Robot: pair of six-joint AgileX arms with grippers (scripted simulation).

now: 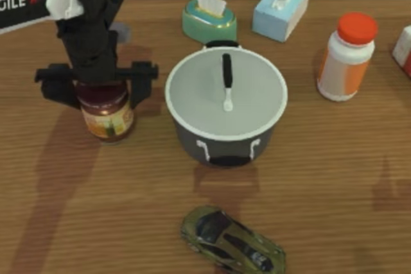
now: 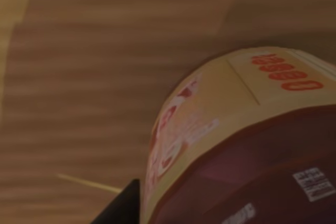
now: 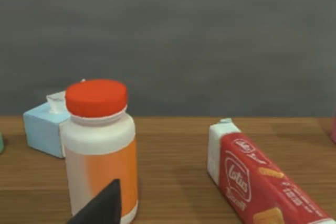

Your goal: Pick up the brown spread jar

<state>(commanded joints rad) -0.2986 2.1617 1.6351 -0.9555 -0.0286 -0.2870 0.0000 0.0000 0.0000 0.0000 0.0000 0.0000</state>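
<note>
**Gripping the jar at the table's left**

While our left gripper [image 1: 96, 85] hangs directly over the brown spread jar [image 1: 106, 112] at the table's left, its fingers look closed on the jar's sides, holding it; we judge this the grasp before the lift. Next we would need to keep the grip and lift the jar. Moving right, a lidded pot [image 1: 225, 104] stands mid-table, then a white bottle [image 1: 346, 57]. Our left wrist view fills with the jar's label, showing closeness the top view cannot. Our right wrist view adds a red biscuit pack [image 3: 257, 179]; we cannot tell that arm's finger state.
</note>
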